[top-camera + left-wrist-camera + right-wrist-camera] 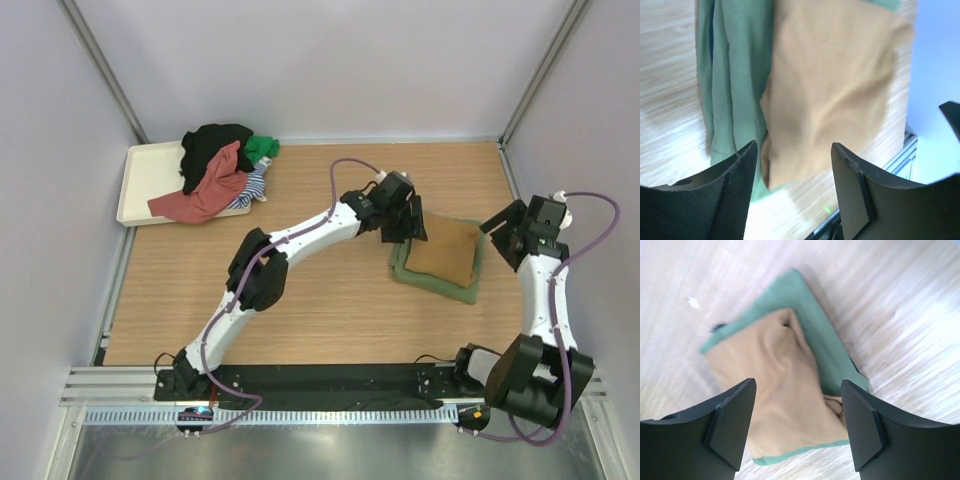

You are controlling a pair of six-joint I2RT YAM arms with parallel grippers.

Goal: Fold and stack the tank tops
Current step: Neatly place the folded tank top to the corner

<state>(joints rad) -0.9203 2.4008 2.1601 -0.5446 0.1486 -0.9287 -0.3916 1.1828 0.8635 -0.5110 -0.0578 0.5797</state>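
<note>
The left gripper [795, 150] and right gripper [797, 385] are held spread and empty on either side of the folded mustard top [445, 250], stacked on the green top [435, 283] at the right of the table [300, 310]. A straight lift is advised, so no cloth is dragged.

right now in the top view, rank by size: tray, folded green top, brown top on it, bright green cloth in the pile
1. tray, partly covered
2. folded green top
3. brown top, only slightly smaller
4. bright green cloth, partly buried, true size unsure
</note>
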